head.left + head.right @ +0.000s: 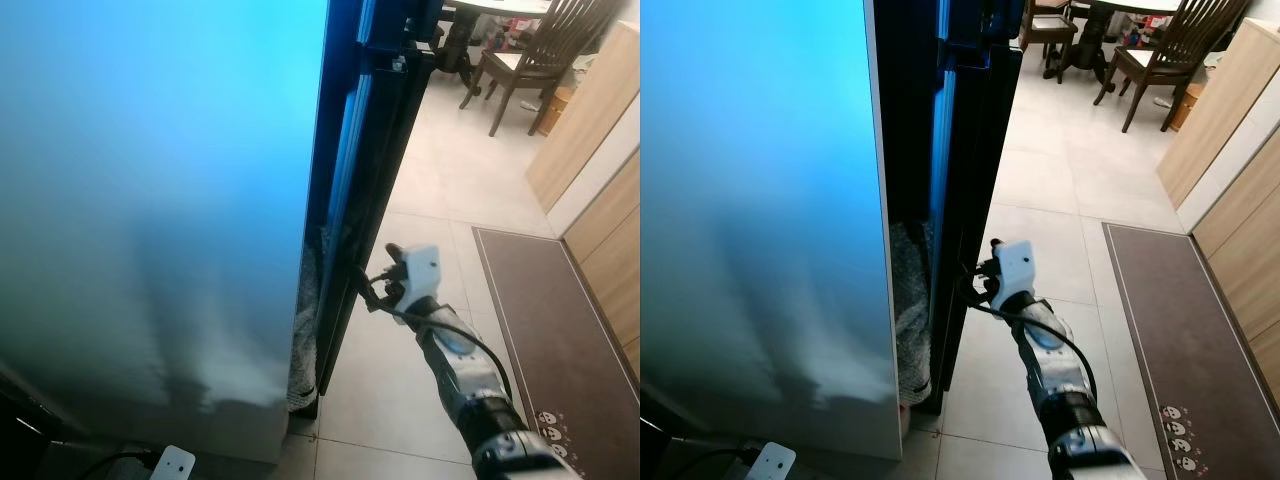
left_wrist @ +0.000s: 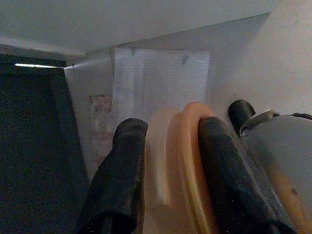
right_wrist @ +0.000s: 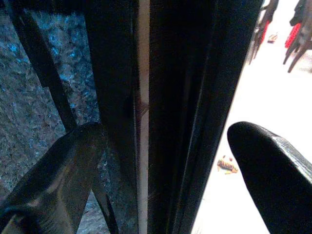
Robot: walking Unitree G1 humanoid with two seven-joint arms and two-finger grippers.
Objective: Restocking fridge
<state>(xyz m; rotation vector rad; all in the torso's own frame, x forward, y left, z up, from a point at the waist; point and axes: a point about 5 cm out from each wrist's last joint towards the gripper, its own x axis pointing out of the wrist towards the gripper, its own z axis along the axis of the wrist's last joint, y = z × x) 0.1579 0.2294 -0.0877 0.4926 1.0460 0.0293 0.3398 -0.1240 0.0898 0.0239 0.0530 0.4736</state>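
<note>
In the left eye view, the right end effector (image 1: 372, 287) reaches out from the silver arm to the dark edge of the fridge door (image 1: 365, 170), which stands just ahead of its fingertips and runs upright, top to bottom. The pale fridge side (image 1: 150, 200) lies farther off on the robot's left. Of the two arms, this one is plainly nearer the door.

In the right eye view, the same end effector (image 1: 975, 285) meets the door edge (image 1: 975, 150) low down, with a grey, bubble-textured sheet (image 1: 910, 300) showing in the gap beyond it.

In the left wrist view, the left end effector (image 2: 168, 146) has its two black fingers closed on a pale orange object (image 2: 178, 165), flat and rounded at the top; what it is I cannot tell. A white wall sits beyond it.

In the right wrist view, the fingers (image 3: 58, 180) stand wide apart, holding nothing, one each side of the door's upright edge (image 3: 165, 112). The door's long axis runs across the gap between them, so closing should pinch the edge for a pull.
</note>
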